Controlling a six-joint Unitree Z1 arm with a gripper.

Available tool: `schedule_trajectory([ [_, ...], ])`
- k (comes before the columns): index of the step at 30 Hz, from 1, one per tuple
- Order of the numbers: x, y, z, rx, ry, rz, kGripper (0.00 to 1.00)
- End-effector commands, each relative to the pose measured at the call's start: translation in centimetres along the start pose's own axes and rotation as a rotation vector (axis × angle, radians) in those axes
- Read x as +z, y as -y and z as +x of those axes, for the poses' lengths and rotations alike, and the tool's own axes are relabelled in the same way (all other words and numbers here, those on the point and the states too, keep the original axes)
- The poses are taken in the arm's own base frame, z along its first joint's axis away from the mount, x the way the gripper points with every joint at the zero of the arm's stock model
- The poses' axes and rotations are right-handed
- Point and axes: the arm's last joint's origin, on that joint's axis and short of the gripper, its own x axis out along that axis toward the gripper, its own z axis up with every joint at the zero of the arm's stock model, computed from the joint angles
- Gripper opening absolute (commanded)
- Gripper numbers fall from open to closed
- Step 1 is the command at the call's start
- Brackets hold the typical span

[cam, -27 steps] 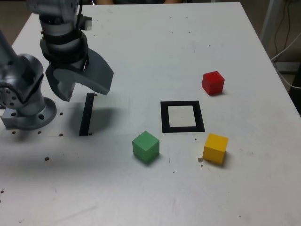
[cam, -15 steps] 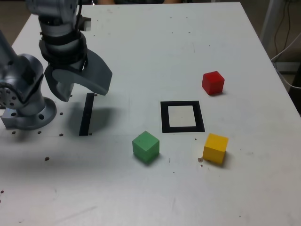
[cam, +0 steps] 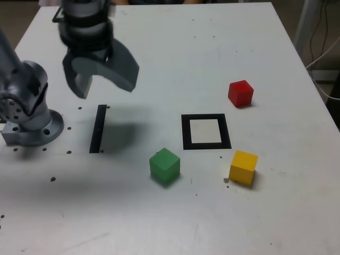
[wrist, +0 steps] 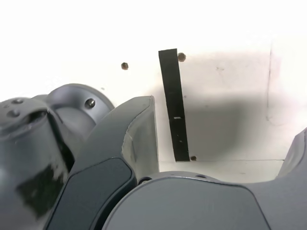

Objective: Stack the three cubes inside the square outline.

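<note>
Three small solid cubes of equal size, each with plain matte faces and straight edges, rest directly on a pale, smooth tabletop [cam: 133, 212] marked by scattered small dark round holes. The green matte cube [cam: 164, 166] lies nearest the black strip; one upright edge faces the camera, and its top face is lighter than its sides. The yellow matte cube [cam: 243, 168] stands to its right in the exterior view, with a small brown spot on the surface just beside it. The red matte cube [cam: 240, 93] stands farther back, above the yellow one in the exterior view. All three are apart from one another.

The flat black square frame [cam: 206, 131] encloses a plain white centre and lies between the green and red cubes. All three cubes are outside it; its centre holds no cube. To the exterior view's left lies a straight, narrow, flat black strip [cam: 98, 129]; in the wrist view its dark surface bears small pale flecks.

The grey hand [wrist: 229, 146], composed of smooth, curved, shell-like parts, is raised above the tabletop near the strip, its two jaws spread wide and nothing between them. It appears blurred in the exterior view. A soft-edged shadow falls beside the strip. The cylindrical grey metallic arm base [cam: 34, 125], with a rounded foot, stands at the exterior view's left.
</note>
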Motion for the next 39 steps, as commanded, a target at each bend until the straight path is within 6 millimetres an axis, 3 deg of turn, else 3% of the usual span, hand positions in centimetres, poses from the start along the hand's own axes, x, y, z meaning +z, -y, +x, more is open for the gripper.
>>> schedule_trajectory([
  [1,1.4,-0.4,-0.6,-0.011,-0.018,-0.002,1.0],
  [12,9.1,-2.3,-5.1,-0.035,0.078,-0.019,0.99],
  [17,12.5,-3.1,-6.0,-0.059,0.098,-0.038,0.99],
  [30,20.9,-6.4,-4.5,-0.145,0.094,-0.19,0.99],
  [39,23.3,-7.4,-2.6,-0.098,0.047,-0.34,0.99],
])
